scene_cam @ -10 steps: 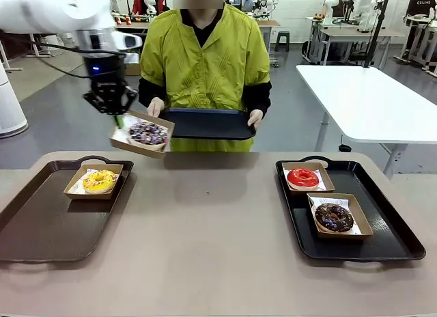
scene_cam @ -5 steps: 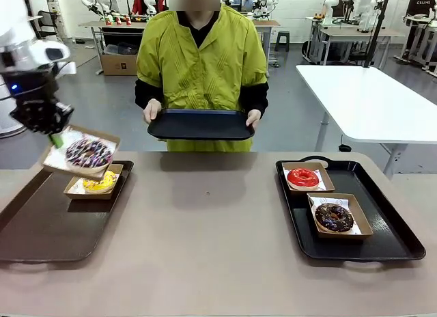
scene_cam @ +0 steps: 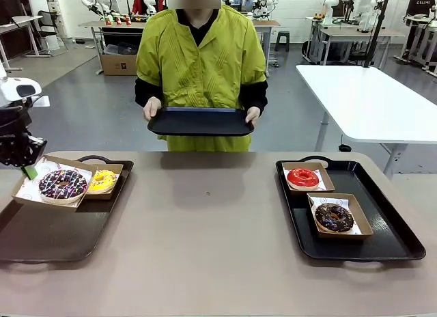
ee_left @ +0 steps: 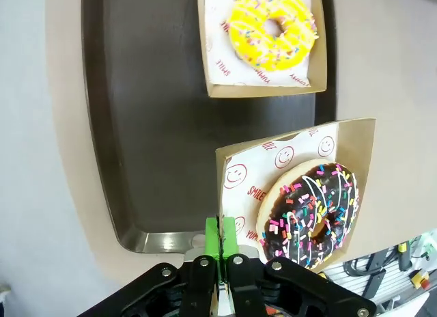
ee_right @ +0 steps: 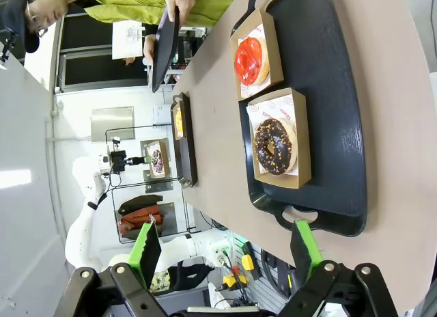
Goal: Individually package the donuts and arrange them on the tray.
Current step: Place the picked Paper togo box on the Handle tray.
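My left pincer [ee_left: 220, 240], at the bottom middle of my left wrist view, has its green pads pressed together on the edge of a paper-lined cardboard box [ee_left: 298, 187]. In that box lies the dark donut with white-and-coloured sprinkles [ee_left: 310, 215], in the lower right of the view. In the front view the same pincer [scene_cam: 29, 170] is at the far left edge and the box [scene_cam: 53, 182] hangs just right of it, over the far-left part of the left tray [scene_cam: 51, 228]; whether the box touches the tray I cannot tell.

Above it in the wrist view, at the top centre, the yellow-iced donut [ee_left: 272, 28] sits in its own box on the dark tray [ee_left: 147, 119]. In the front view that donut [scene_cam: 102, 180] lies just beside the held box, at the tray's far end.

My right pincer [ee_right: 225, 252] is spread wide at the bottom of my right wrist view, holding nothing. Beyond it, the right tray [ee_right: 334, 112] carries the dark chocolate donut [ee_right: 274, 146] and the red-glazed donut [ee_right: 248, 60], each boxed; in the front view they sit at centre right, chocolate [scene_cam: 334, 217] nearer, red [scene_cam: 302, 177] farther.

At upper centre of the front view, the person [scene_cam: 201, 54] in a yellow-green top holds an empty black tray [scene_cam: 200, 121] in both hands past the table's far edge.
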`<state>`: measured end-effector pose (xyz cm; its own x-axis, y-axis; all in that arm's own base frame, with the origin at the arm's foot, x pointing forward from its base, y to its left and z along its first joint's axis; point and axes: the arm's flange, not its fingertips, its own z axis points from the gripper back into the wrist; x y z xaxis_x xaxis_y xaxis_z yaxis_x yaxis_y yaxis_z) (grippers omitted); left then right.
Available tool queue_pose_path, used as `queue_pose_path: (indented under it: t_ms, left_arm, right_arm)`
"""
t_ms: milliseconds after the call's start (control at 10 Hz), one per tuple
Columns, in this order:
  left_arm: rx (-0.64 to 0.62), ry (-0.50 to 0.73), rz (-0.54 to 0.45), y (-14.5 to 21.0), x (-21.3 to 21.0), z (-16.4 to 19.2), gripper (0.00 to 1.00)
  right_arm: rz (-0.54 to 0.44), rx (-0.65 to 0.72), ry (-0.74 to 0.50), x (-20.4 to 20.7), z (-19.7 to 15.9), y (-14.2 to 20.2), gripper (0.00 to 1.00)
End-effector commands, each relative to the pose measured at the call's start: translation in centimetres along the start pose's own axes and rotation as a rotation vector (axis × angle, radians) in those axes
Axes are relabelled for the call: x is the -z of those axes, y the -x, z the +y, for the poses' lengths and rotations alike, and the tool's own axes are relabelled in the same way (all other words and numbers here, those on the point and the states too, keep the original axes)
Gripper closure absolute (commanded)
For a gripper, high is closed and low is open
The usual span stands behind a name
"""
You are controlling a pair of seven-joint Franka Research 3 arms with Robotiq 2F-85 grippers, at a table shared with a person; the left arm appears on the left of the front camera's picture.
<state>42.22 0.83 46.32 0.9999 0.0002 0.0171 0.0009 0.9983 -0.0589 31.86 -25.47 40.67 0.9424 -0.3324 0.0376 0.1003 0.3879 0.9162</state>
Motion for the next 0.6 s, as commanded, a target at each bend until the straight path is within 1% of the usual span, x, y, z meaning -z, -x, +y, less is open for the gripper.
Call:
queue_pose_path:
  t_ms: [0, 100, 200, 500]
  left_arm:
    - [0.005, -0.007, -0.023, -0.21, 0.36, 0.92, 0.99]
    - [0.016, 0.006, -0.033, -0.56, 0.28, 0.55, 0.99]
    - [-0.007, 0.001, 0.002, -0.09, 0.29, 0.43, 0.99]
    - [-0.007, 0.001, 0.002, -0.09, 0.29, 0.43, 0.99]
  right_arm:
    - [-0.002, 0.011, -0.012, -0.12, 0.45, 0.07, 0.00]
    - [-0.002, 0.011, -0.012, -0.12, 0.45, 0.07, 0.00]
    - [-0.002, 0.011, -0.012, -0.12, 0.45, 0.07, 0.00]
    - [-0.002, 0.011, -0.012, -0.12, 0.45, 0.07, 0.00]
